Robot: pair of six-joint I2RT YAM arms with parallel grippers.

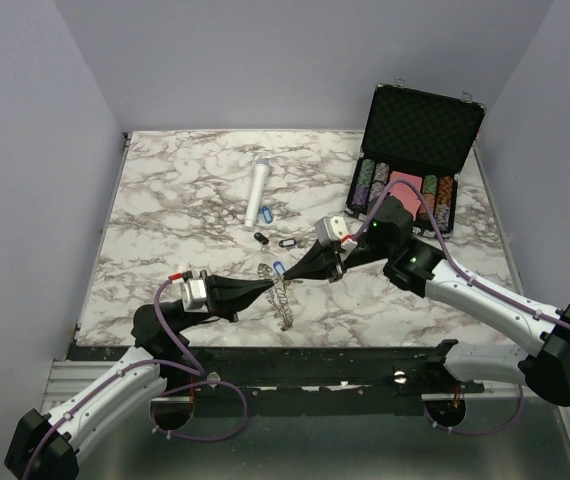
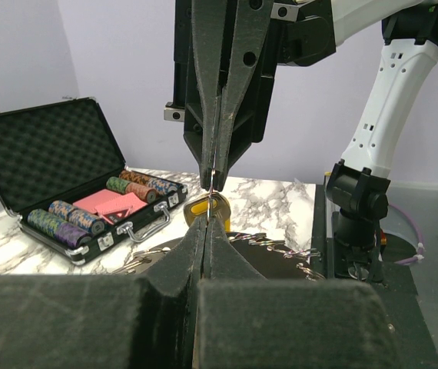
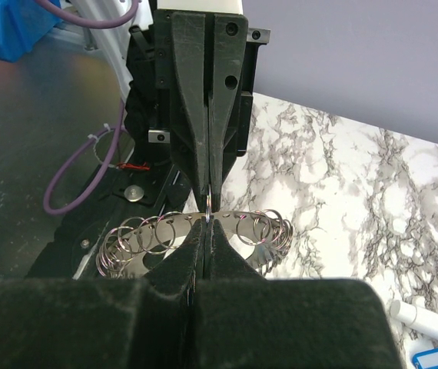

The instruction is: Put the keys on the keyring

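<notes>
The desk [image 1: 165, 190] has a white marble pattern with grey veins, and plain pale lilac walls [image 1: 265, 60] stand on three sides. At the far right an open black foam-lined case [image 1: 423, 122] holds striped poker chips [image 1: 373, 180] (any print there is too small for me to read). The large silvery-grey toothed metal keyring [image 1: 284, 308] is at the near middle of the desk. My left pincer [image 1: 271, 288] and my right pincer [image 1: 292, 277] are both closed, their tips meeting almost point to point just over its rim. I cannot tell if something thin is pinched. A yellowish tag [image 2: 200, 208] shows just behind the tips. Small keys [image 1: 286, 242] with blue and black plastic tags lie just beyond, near a white cylinder [image 1: 257, 193].
</notes>
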